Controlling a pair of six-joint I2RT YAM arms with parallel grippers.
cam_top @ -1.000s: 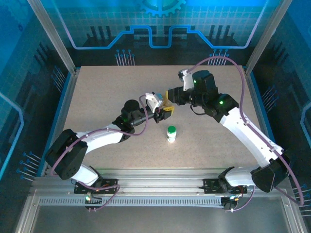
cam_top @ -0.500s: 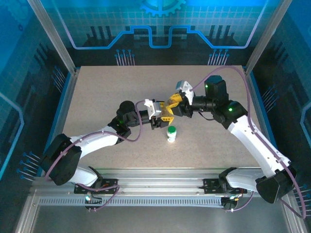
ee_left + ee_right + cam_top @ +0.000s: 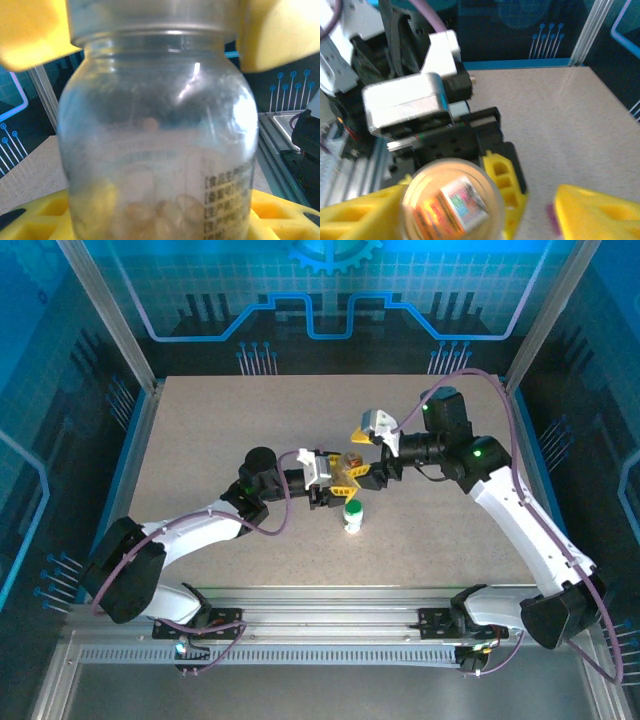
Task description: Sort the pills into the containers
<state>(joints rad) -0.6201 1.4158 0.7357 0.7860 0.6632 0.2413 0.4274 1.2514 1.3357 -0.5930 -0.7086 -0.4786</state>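
Note:
A clear glass vial is held above the table's middle with my left gripper shut on its lower body. In the left wrist view the vial looms close, with several pale pills at its bottom and my left gripper clamped round its base. My right gripper stands open, its yellow fingers spread to either side of the vial's neck without touching it. In the right wrist view the vial's round top sits between that open gripper. A white bottle with a green cap stands upright on the table just below.
The speckled table has bare room to the left and at the back. Metal frame posts and blue walls close it in on both sides. The left wrist's white camera block sits close behind the vial.
My right gripper has gone from shut at the vial's top to wide open and has shifted a little toward the front. The left gripper still holds the vial in nearly the same place.

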